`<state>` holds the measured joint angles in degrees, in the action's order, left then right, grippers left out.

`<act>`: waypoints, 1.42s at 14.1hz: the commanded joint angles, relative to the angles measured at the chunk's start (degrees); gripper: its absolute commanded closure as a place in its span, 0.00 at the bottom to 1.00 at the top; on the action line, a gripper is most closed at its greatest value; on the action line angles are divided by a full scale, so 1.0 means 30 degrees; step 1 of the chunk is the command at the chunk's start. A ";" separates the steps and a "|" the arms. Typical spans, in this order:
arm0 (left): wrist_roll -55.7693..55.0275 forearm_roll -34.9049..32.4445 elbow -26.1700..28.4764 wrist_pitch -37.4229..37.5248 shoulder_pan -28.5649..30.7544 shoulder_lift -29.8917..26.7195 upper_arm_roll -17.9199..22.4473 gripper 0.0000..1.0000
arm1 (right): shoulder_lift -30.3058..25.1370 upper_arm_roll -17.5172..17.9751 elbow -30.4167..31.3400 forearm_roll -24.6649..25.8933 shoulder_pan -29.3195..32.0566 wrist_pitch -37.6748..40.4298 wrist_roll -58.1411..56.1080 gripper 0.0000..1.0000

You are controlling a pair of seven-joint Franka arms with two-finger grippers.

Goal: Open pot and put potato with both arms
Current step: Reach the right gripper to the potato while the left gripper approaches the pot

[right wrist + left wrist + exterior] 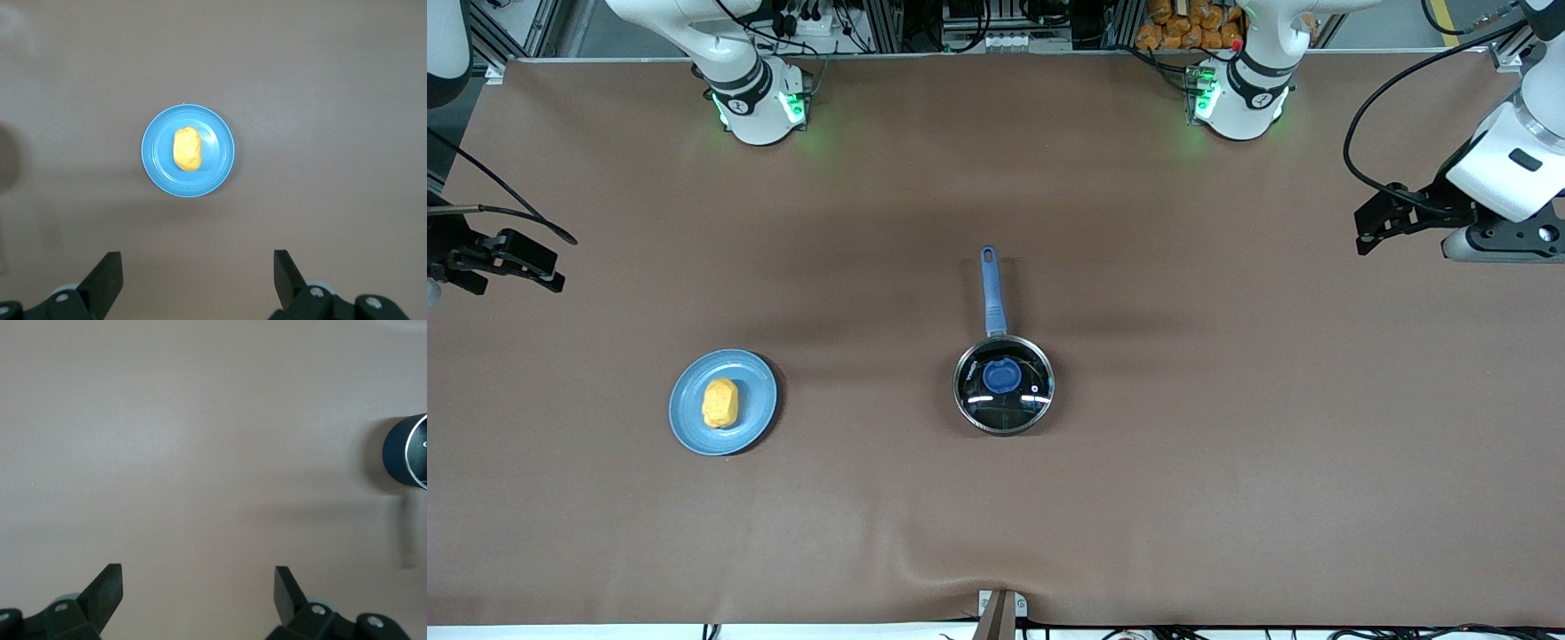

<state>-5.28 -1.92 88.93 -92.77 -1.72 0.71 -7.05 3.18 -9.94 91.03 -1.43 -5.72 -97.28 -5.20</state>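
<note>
Nothing has begun: the glass lid (1005, 388) sits on the pot (1004, 388), and the potato (720, 403) lies on the blue plate (758, 425). The left gripper (1371, 228) and right gripper (534, 267) hang wide open and empty over the table's two ends. Next, I think, one must lift the lid by its knob (1001, 375).

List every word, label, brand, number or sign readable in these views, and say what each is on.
None can be read.
Pot: a small dark mark on the blue handle near the lid, too small to read.
Glass lid: a tiny white mark near the rim, illegible.
Arm bases: a small round emblem on each black band, too small to make out.
Potato, plate, left gripper and right gripper: no text visible.
</note>
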 commanded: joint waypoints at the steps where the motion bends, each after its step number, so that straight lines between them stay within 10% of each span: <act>1: -0.0235 -0.0269 0.0417 -0.0250 -0.0070 -0.0500 0.0064 0.00 | -0.0121 0.0327 0.0185 0.0155 0.0383 -0.0123 -0.0290 0.00; 20: -0.1581 0.0405 0.0065 -0.0045 0.0077 0.0056 0.0241 0.00 | 0.7579 0.0532 0.1181 -0.0694 -0.1870 -0.7296 -0.0348 0.00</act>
<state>-9.22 -1.61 89.11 -92.83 -1.54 0.86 -6.52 23.83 -8.07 94.35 -2.57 -9.85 -117.16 -5.33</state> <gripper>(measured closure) 0.000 0.000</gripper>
